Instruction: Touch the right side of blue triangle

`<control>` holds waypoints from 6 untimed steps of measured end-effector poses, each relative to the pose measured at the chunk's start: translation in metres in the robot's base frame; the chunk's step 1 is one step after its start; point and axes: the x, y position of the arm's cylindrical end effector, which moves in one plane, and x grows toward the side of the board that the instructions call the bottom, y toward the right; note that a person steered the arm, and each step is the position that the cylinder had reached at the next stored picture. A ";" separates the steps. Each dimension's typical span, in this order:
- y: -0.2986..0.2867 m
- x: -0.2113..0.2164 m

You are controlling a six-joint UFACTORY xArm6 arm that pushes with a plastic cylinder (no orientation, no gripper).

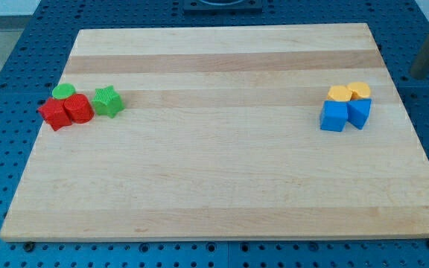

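The blue triangle (360, 112) sits near the board's right edge, touching a blue cube (334, 116) on its left. Two yellow blocks (339, 93) (360, 91) sit just above the blue pair and touch them. My tip (421, 76) is the lower end of the dark rod at the view's upper right. It is off the board, to the right of the blue triangle and a little above it, clearly apart from it.
A cluster sits at the board's left: a green round block (64, 91), a red star-like block (53, 114), a red cylinder (78, 109) and a green star (108, 101). The wooden board (222, 186) lies on a blue perforated table.
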 end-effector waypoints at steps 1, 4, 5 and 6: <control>-0.028 0.049; -0.089 0.078; -0.121 0.077; -0.165 0.081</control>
